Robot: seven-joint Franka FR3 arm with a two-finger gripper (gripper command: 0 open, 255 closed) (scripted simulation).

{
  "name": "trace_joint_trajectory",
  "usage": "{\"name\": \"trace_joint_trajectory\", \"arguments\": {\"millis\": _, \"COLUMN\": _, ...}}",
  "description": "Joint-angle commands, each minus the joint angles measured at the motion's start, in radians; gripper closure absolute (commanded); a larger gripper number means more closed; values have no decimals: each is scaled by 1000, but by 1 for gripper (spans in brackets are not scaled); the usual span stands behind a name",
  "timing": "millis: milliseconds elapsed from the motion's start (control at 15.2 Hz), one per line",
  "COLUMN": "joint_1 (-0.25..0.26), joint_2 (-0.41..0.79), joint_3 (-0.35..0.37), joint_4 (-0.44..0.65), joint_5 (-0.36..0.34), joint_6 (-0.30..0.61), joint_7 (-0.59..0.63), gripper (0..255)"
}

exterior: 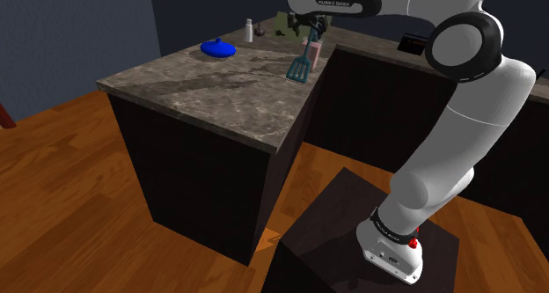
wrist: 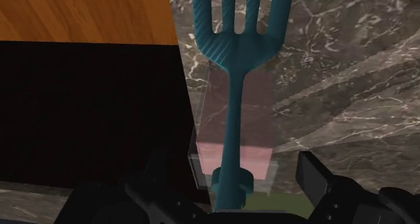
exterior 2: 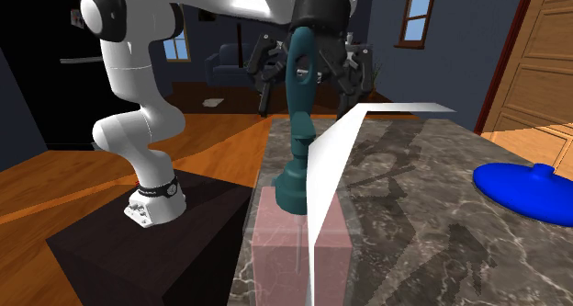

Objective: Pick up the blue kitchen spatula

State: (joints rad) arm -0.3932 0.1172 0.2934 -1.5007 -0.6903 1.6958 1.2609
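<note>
The teal-blue slotted spatula [exterior: 298,68] stands tilted near the marble counter's edge, head down and handle up. It leans against a translucent pink box [exterior 2: 275,240]. In the second exterior view its handle [exterior 2: 299,111] rises from that box up into my gripper [exterior 2: 308,70]. My gripper [exterior: 312,29] hangs around the handle's top end. In the wrist view the handle [wrist: 232,122] runs from the slotted head back to the gap of my gripper [wrist: 235,174]. The fingers [wrist: 315,175] stand apart on either side and do not touch it, so the gripper is open.
The counter [exterior: 220,93] also carries a blue domed lid [exterior: 218,47] and a small grey shaker [exterior: 249,30] farther back. A black device [exterior: 413,43] sits on the adjoining counter. A thin white angled panel [exterior 2: 335,166] stands beside the pink box. Wooden floor lies below the counter's edge.
</note>
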Motion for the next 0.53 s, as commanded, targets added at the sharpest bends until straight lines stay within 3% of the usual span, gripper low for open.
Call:
{"name": "trace_joint_trajectory", "arguments": {"millis": 0, "joint_1": -2, "joint_2": -4, "joint_3": -1, "joint_4": -29, "joint_5": -2, "joint_6": 21, "joint_7": 16, "gripper": 0}}
{"name": "trace_joint_trajectory", "arguments": {"millis": 264, "joint_1": -5, "joint_2": -9, "joint_3": -3, "joint_4": -68, "joint_5": -3, "joint_6": 50, "joint_7": 35, "gripper": 0}}
{"name": "trace_joint_trajectory", "arguments": {"millis": 330, "joint_1": -5, "joint_2": -9, "joint_3": -3, "joint_4": -67, "joint_5": -3, "joint_6": 49, "joint_7": 34, "gripper": 255}}
{"name": "trace_joint_trajectory", "arguments": {"millis": 462, "joint_1": -5, "joint_2": -10, "joint_3": -3, "joint_4": -69, "joint_5": -3, "joint_6": 50, "joint_7": 34, "gripper": 255}}
